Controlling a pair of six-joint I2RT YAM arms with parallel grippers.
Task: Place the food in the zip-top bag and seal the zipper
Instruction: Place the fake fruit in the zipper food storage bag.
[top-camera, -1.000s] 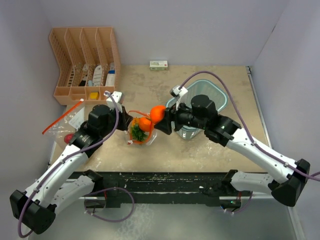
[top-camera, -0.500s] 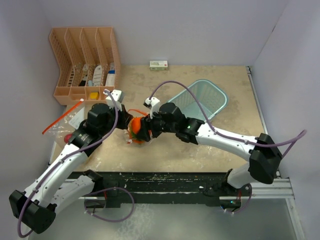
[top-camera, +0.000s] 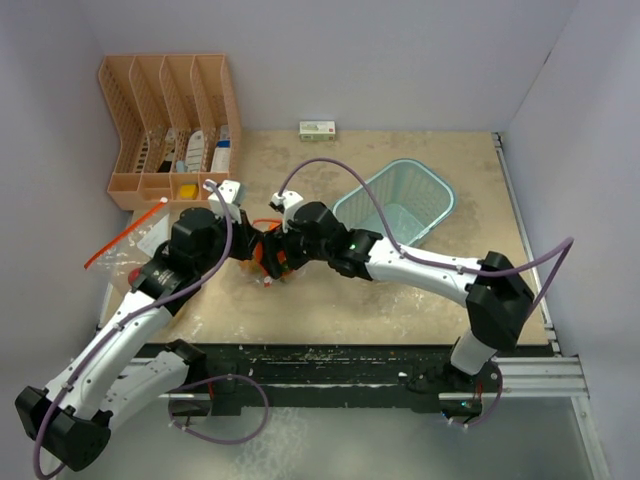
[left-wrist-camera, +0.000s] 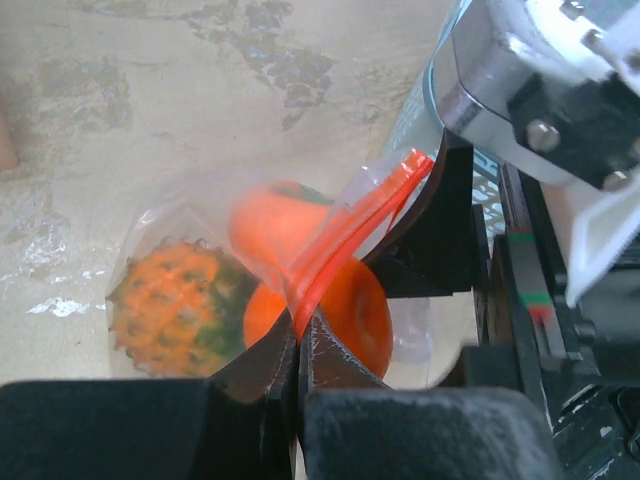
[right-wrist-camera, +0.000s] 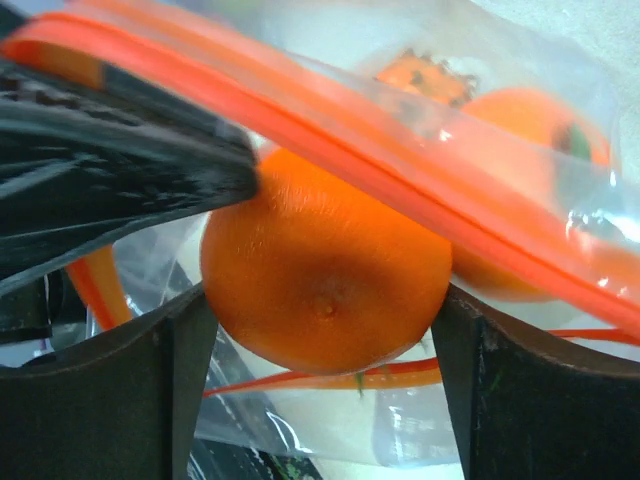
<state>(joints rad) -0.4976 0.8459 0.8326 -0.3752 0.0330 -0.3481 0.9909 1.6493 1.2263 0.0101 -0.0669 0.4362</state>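
The clear zip-top bag (left-wrist-camera: 170, 225) lies at the table's middle, between both grippers (top-camera: 266, 278). My left gripper (left-wrist-camera: 298, 335) is shut on the red-orange zipper (left-wrist-camera: 355, 225) and holds the mouth edge up. My right gripper (right-wrist-camera: 325, 345) is open around an orange (right-wrist-camera: 325, 265), which sits at the bag's mouth just under the zipper strip (right-wrist-camera: 330, 150). Inside the bag, the left wrist view shows a small leafy pineapple (left-wrist-camera: 170, 300) and a yellow-orange peach (left-wrist-camera: 270, 225). In the top view the left gripper (top-camera: 253, 248) and right gripper (top-camera: 279, 254) nearly touch.
The teal mesh basket (top-camera: 398, 200) lies tilted behind the right arm. A peach organiser rack (top-camera: 170, 120) stands back left. A second clear bag with a red strip (top-camera: 125, 238) and a red piece (top-camera: 135, 275) lie at the left. A small white box (top-camera: 318, 128) sits at the back wall.
My right arm has carried the orange left from beside the basket to the bag's mouth. The left gripper has kept hold of the zipper, barely moving.
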